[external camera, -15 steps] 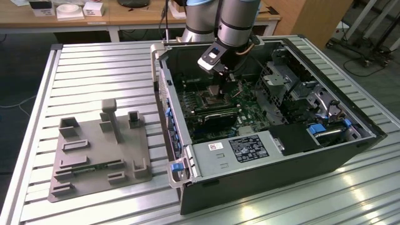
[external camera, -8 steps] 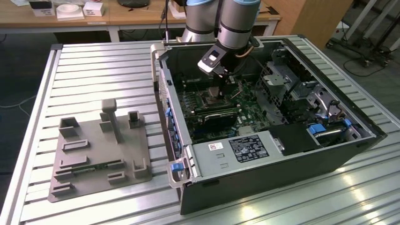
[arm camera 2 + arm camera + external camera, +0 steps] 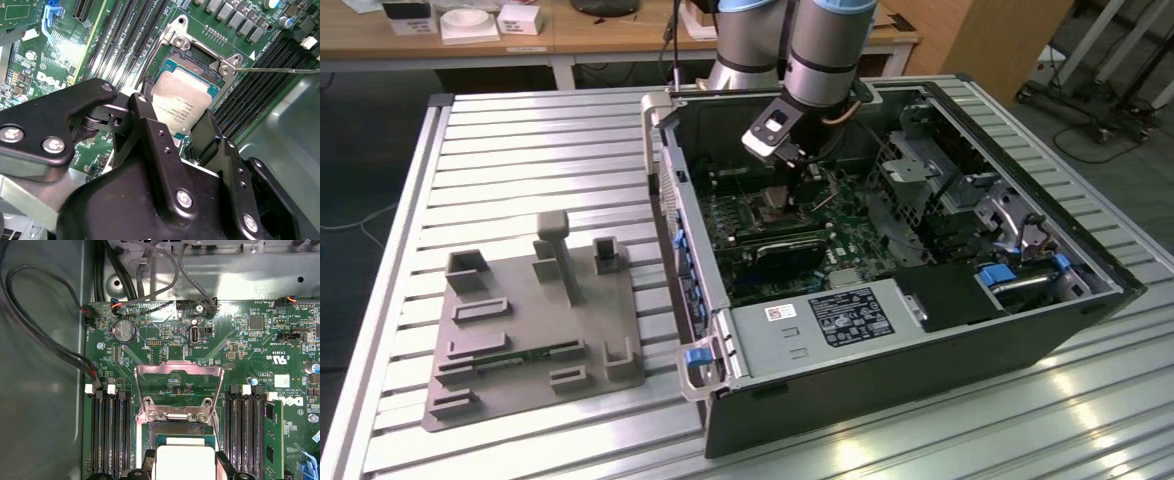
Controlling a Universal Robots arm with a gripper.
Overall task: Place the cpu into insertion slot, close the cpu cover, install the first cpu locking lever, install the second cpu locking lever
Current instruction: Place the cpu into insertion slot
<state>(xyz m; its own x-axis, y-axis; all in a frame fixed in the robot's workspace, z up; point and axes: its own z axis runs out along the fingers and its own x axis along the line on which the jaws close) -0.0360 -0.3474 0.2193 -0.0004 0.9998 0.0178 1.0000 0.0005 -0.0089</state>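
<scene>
The cpu (image 3: pixel 181 102) was a small flat square chip with a pale silvery-beige metal lid on a green rim, and faint dark print ran across its top. In both wrist views it sat over the black insertion socket (image 3: pixel 201 68) of the green motherboard (image 3: pixel 240 340). Whether it was fully seated or just above the contacts could not be told.

The black gripper (image 3: pixel 177 119) stood directly over it. Its two fingers (image 3: pixel 150 130) were drawn in narrow against opposite edges of the chip and held it between them. In the first wrist view the same pale square (image 3: pixel 182 462) showed between the dark finger ends.

Just beyond the socket, the cpu cover (image 3: pixel 177 415), a thin silvery metal frame with an open centre, stood swung up on its hinge, leaving the socket uncovered. A thin silver lever rod (image 3: pixel 280 70) ran out from beside one cover corner. Rows of long black memory slots (image 3: pixel 107 435) flanked the socket on both sides.

In the exterior view the grey arm (image 3: pixel 827 50) reached down into a black computer case (image 3: pixel 921 370) lying open on a ribbed aluminium bench (image 3: pixel 534 150). A grey moulded fixture plate (image 3: pixel 520 330) lay on the bench towards the exterior view's left, well apart from the case.
</scene>
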